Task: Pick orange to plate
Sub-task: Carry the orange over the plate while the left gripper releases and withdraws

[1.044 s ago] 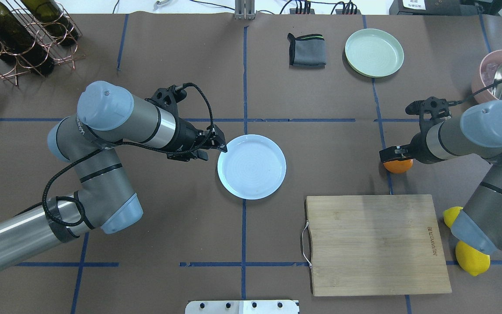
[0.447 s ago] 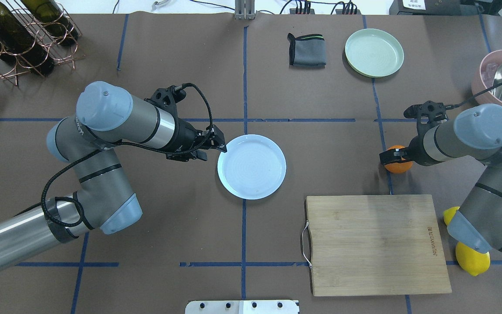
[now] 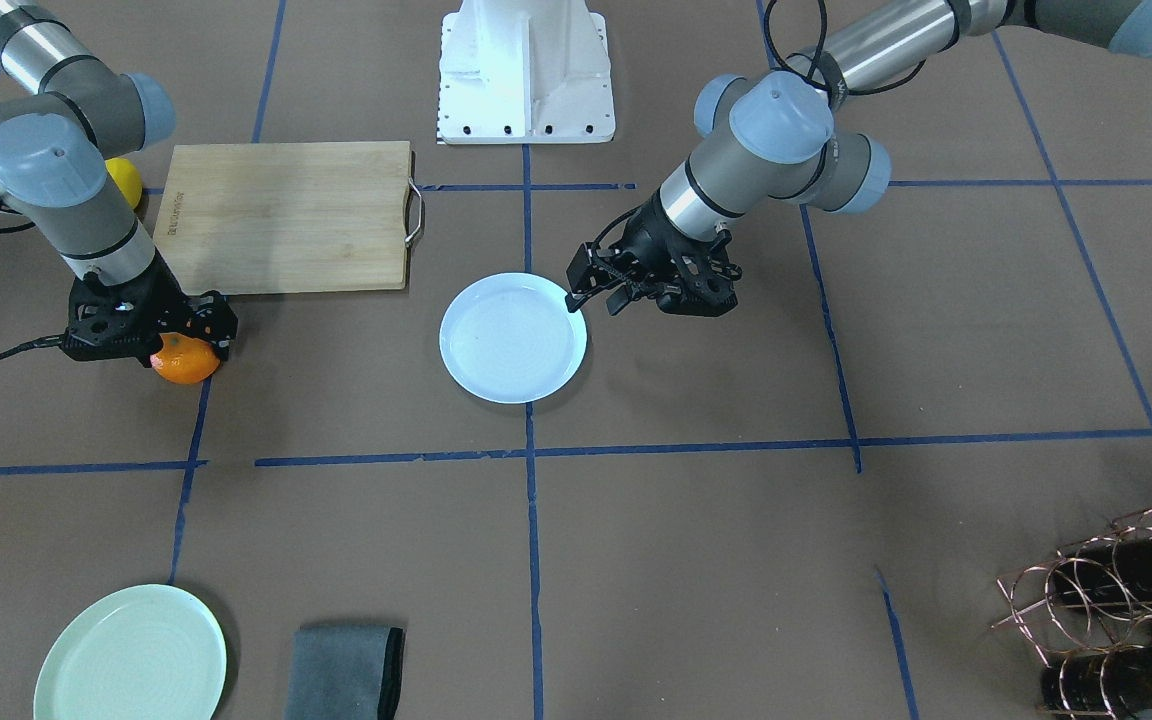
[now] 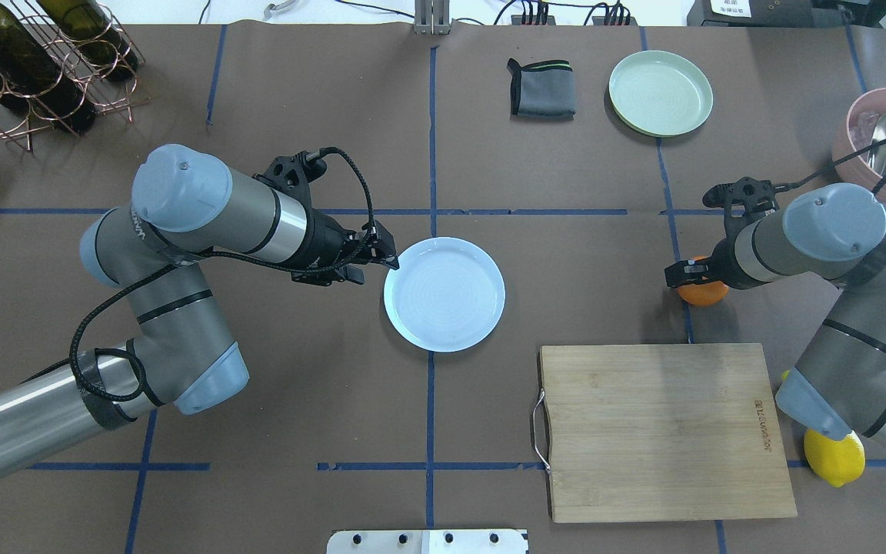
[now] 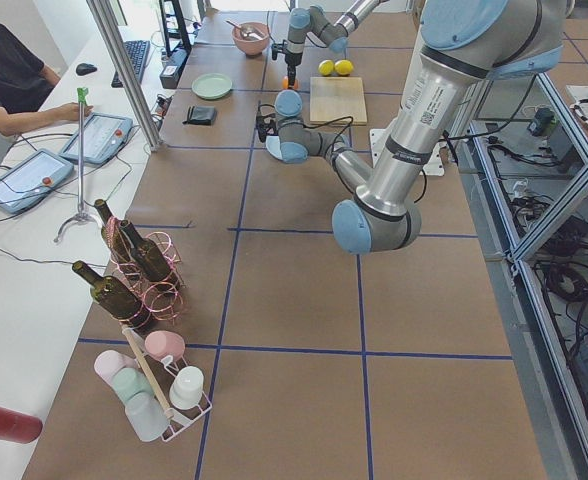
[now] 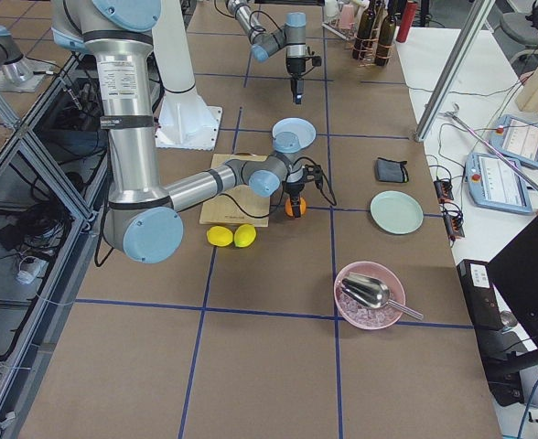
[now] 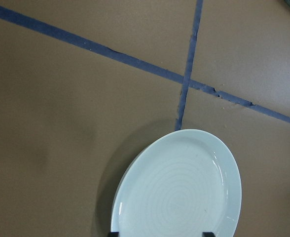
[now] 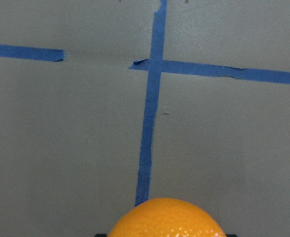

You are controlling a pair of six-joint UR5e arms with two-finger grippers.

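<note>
The orange (image 4: pixel 704 293) rests on the table beside a blue tape line, right of the pale bluish-white plate (image 4: pixel 444 304) and apart from it. My right gripper (image 4: pixel 691 273) sits directly over the orange (image 3: pixel 184 364), open, with one finger on each side. In the right wrist view the orange (image 8: pixel 167 218) fills the bottom centre between the dark fingertips. My left gripper (image 4: pixel 388 258) hovers open at the plate's left rim with nothing in it. The left wrist view shows the plate (image 7: pixel 179 187), which has nothing on it.
A wooden cutting board (image 4: pixel 662 431) lies near the orange, toward the robot. Two lemons (image 4: pixel 835 458) sit under my right arm. At the far side are a pale green plate (image 4: pixel 660 92), a grey cloth (image 4: pixel 541 88), a bottle rack (image 4: pixel 35 61) and a pink bowl with a scoop (image 4: pixel 885 131).
My right arm has shifted a little to the left and settled lower over the orange, which has stayed in place. The left arm has barely moved.
</note>
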